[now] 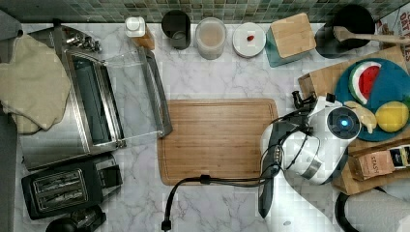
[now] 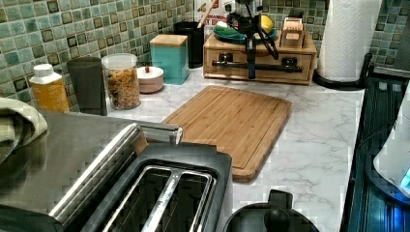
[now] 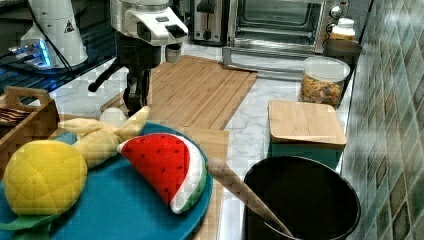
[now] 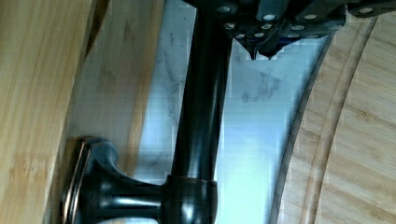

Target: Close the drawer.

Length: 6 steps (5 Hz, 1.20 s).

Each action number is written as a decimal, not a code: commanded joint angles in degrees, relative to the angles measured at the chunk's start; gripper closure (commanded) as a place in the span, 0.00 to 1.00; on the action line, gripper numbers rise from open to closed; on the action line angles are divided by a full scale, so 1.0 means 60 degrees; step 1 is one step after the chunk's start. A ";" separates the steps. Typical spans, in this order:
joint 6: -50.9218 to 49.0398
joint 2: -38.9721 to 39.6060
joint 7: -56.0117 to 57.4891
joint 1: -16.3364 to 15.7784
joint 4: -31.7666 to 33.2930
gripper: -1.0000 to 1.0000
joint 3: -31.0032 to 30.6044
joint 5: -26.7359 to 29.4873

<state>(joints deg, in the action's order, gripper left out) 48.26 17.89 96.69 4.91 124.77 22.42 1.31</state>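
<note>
The drawer [image 2: 275,59] is the light-wood front of a low wooden stand, and it looks about level with the stand's frame in the left view. A black bar handle [image 2: 283,68] runs across it. My gripper [image 2: 251,73] hangs straight down in front of the middle of that handle. In the wrist view the handle [image 4: 198,107] passes beside my gripper [image 4: 264,49], not between the fingers, which look shut with nothing held. The drawer's wood [image 4: 28,116] lies just behind the bar. In the top view the gripper [image 1: 300,100] sits at the stand's edge.
A brown cutting board [image 1: 217,140] lies on the marble right in front of the stand. A teal plate [image 1: 391,79] with toy fruit rests on top of the stand. The toaster oven [image 1: 92,106] has its glass door open, a toaster [image 1: 63,186] beside it. Jars line the tiled wall.
</note>
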 commanded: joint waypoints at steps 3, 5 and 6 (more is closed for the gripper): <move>0.1164 0.0041 -0.0361 0.0894 -0.2341 1.00 0.1383 -0.0168; 0.1162 0.0044 -0.0359 0.0882 -0.2340 1.00 0.1394 -0.0160; 0.1161 0.0044 -0.0355 0.0880 -0.2340 1.00 0.1399 -0.0158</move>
<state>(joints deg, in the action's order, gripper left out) 48.26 18.00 96.69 3.93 124.66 23.40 1.64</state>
